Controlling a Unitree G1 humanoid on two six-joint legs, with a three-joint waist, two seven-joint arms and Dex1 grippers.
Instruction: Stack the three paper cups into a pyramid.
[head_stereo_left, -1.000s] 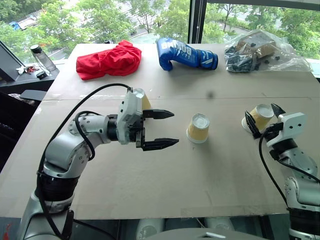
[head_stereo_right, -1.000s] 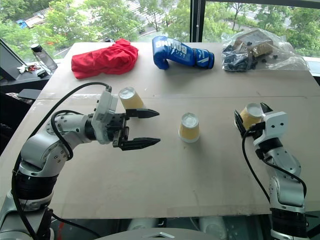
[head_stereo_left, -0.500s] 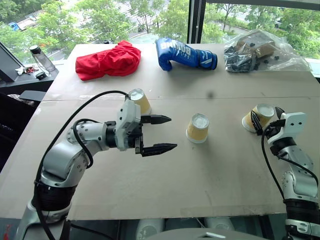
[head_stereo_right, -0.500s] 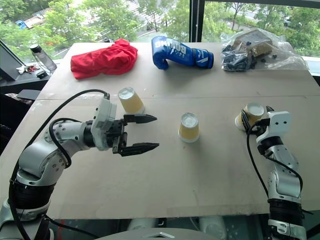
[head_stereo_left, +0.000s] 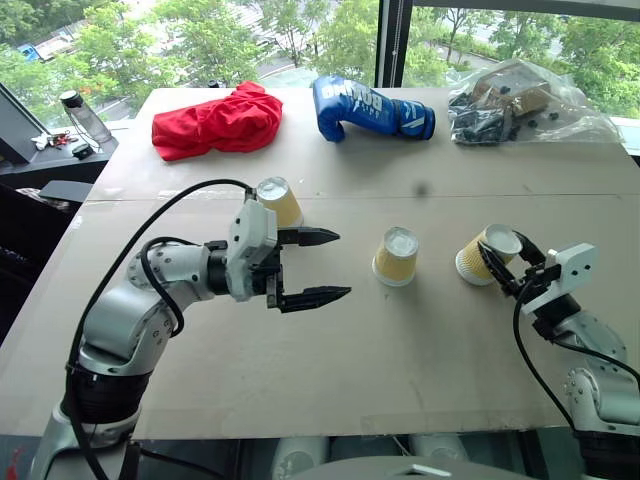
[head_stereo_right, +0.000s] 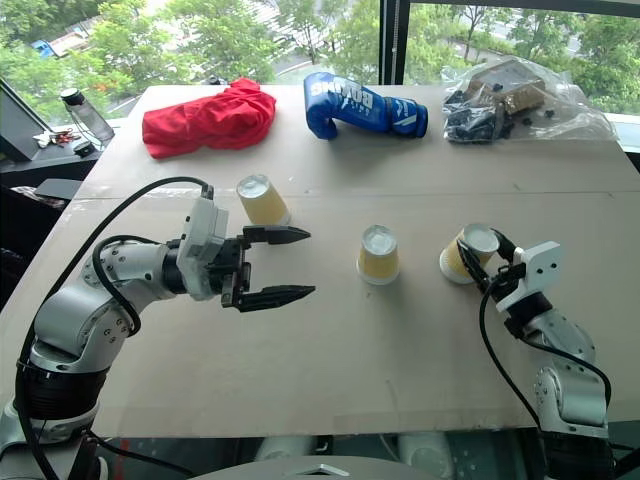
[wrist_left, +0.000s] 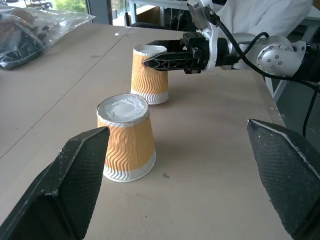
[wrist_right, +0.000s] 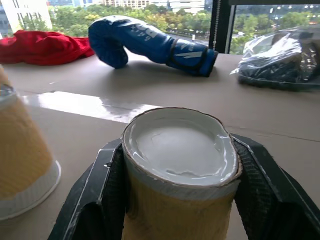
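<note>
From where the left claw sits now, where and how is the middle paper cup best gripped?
Grip the middle paper cup across its ribbed yellow wall, about mid-height, coming level from the robot's left side. It stands upside down, base up and free of the other cups, and the open left claw already points at it.

I see pale cardboard-covered table (head_stereo_right: 330, 350). Three mustard-yellow ribbed paper cups, white bases up: left cup (head_stereo_right: 261, 199), middle cup (head_stereo_right: 379, 253), right cup (head_stereo_right: 465, 253). My right gripper (head_stereo_right: 487, 262) clamps right cup, cup level. My left gripper (head_stereo_right: 285, 264) hangs with black fingers spread, just beside left cup, nothing between them. At far edge: crumpled red cloth (head_stereo_right: 208, 117), blue boxing glove (head_stereo_right: 362, 104), clear plastic bag of dark parts (head_stereo_right: 515, 100).
</note>
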